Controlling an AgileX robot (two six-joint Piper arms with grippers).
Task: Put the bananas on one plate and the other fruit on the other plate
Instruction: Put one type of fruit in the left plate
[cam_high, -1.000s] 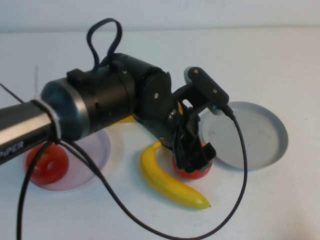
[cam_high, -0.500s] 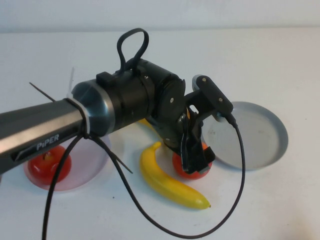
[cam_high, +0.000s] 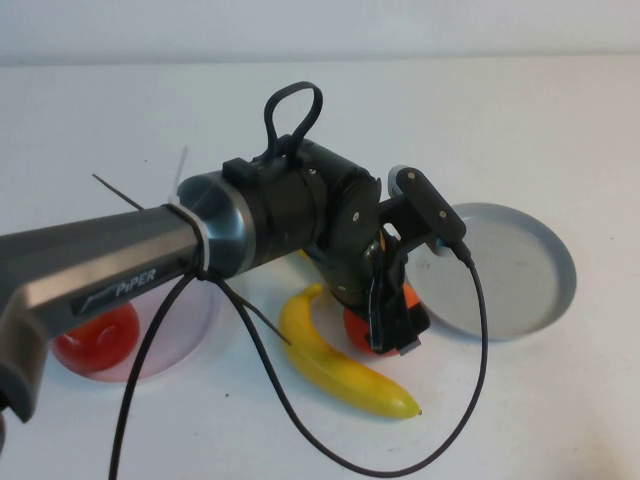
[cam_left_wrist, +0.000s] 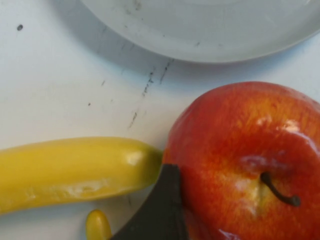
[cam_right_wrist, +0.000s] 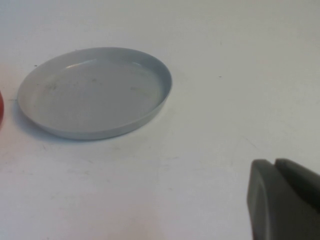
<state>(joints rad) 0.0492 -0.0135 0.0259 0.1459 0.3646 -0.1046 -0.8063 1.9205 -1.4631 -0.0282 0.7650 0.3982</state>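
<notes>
My left gripper (cam_high: 392, 330) reaches across the table and is down over a red apple (cam_high: 357, 328) lying between the plates. In the left wrist view the apple (cam_left_wrist: 240, 150) fills the lower right of the frame, with one dark finger (cam_left_wrist: 162, 207) against its side; the jaws stand open around it. A banana (cam_high: 335, 362) lies on the table just beside this apple, and also shows in the left wrist view (cam_left_wrist: 70, 170). The second banana is mostly hidden behind the arm. The other apple (cam_high: 95, 338) sits on the pink plate (cam_high: 190, 315). The grey plate (cam_high: 510, 270) is empty. My right gripper (cam_right_wrist: 276, 165) is shut, over bare table near the grey plate (cam_right_wrist: 95, 95).
The left arm's body and black cable (cam_high: 470, 380) cover the middle of the table and loop over the front area. White table surface lies all around the plates.
The left arm has lowered, bringing its gripper down around the apple beside the banana. Fruit and plates have not moved.
</notes>
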